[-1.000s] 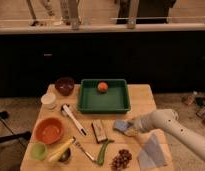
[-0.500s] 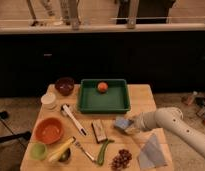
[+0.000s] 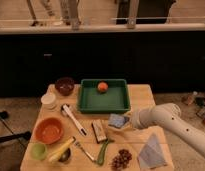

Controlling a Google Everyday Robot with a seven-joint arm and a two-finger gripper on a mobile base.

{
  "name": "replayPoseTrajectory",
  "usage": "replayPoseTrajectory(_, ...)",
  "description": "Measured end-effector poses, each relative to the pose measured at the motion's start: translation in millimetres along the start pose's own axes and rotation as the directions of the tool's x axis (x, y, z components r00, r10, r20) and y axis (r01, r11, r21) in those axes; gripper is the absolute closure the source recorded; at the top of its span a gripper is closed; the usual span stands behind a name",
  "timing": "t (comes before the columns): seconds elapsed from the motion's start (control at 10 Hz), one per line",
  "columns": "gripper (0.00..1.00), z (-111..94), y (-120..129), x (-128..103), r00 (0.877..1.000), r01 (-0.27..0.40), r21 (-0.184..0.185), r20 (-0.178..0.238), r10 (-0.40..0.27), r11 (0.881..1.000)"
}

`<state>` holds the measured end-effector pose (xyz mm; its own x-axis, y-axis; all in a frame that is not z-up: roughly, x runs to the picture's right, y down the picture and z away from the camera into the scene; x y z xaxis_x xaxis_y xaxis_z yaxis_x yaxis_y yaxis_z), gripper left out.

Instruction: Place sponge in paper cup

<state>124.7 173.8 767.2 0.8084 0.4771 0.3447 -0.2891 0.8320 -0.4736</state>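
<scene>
The blue-grey sponge (image 3: 116, 119) is held between the fingers of my gripper (image 3: 123, 123), well above the wooden table (image 3: 141, 95), in front of the green tray's right corner. My white arm reaches in from the lower right. The whitish paper cup (image 3: 48, 100) stands upright at the table's left edge, far to the left of the gripper, in front of the dark maroon bowl (image 3: 64, 85).
A green tray (image 3: 88, 102) holds an orange (image 3: 102, 86). Between the gripper and the cup lie a white-handled utensil (image 3: 74, 119) and a brown block (image 3: 99, 131). An orange bowl (image 3: 48, 130), light green cup (image 3: 39, 150), banana (image 3: 61, 149), green pepper (image 3: 103, 151), grapes (image 3: 121, 159) and pale folded cloth (image 3: 152, 151) fill the front.
My gripper has lifted the sponge and carried it a little to the left. Nothing else has moved.
</scene>
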Motion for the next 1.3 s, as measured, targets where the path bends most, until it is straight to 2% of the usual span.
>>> replayPoseTrajectory(0.2,1.00,9,-4,-28,0.998,0.063,-0.011,-0.005,-0.063,0.998)
replayPoseTrajectory(0.4,1.00,28,-14,-62,0.994,0.112,-0.031,-0.014,-0.113,0.993)
replayPoseTrajectory(0.5,1.00,34,-18,-72,0.992,0.124,-0.038,-0.017,-0.125,0.992)
replayPoseTrajectory(1.3,1.00,36,-19,-73,0.992,0.126,-0.039,-0.020,-0.127,0.991)
